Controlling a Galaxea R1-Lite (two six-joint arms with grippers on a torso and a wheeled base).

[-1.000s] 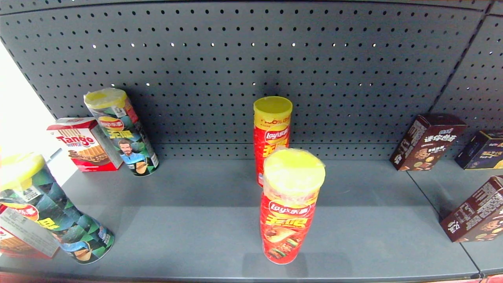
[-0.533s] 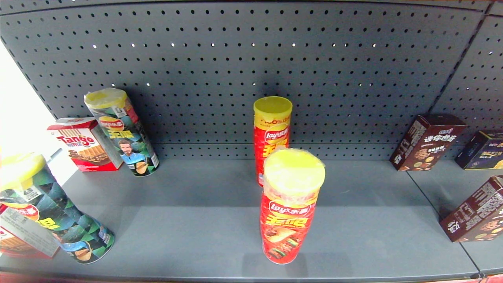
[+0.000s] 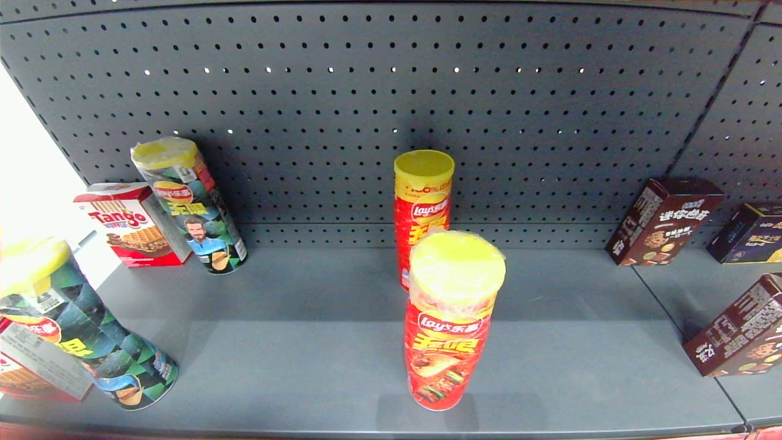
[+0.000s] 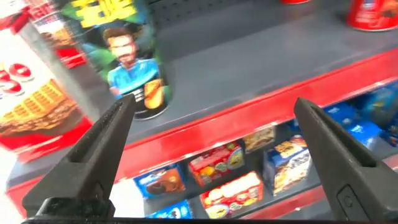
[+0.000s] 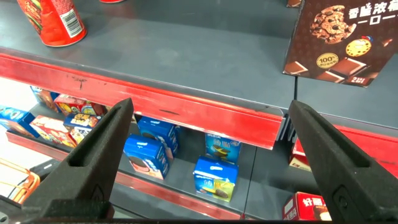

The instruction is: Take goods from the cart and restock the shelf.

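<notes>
Grey shelf (image 3: 305, 342) w/ a pegboard (image 3: 366, 91) at the back. Near the middle two red cans stand upright, one behind the other: front red can (image 3: 451, 342) close to the front edge, rear red can (image 3: 421, 208) by the pegboard, its lower part hidden by the front one. At the robot's left, rear green can (image 3: 195, 214) stands just beside a wafer box (image 3: 131, 226) at the back (touching or not, can't tell). Front green can (image 3: 91, 342) stands near the front-left corner w/ a second box (image 3: 30, 366) right against it. At the right, rear brown box (image 3: 663, 220) stands by the pegboard, a dark box (image 3: 748, 232) beyond it on the next bay, and front brown box (image 3: 736, 327) nearer the edge. Left gripper (image 4: 214, 106) is spread wide w/ nothing in it, out in front of the shelf's red strip (image 4: 249, 124). It faces the front green can (image 4: 127, 62) and second box (image 4: 31, 93), apart from both. Snack packs (image 4: 224, 180) sit on the level below. Right gripper (image 5: 211, 107) is likewise spread wide and holds nothing. It is in front of the red strip (image 5: 186, 93), between the front red can (image 5: 53, 18) and front brown box (image 5: 339, 40), touching neither. Blue packs (image 5: 149, 155) lie on the level under it.
</notes>
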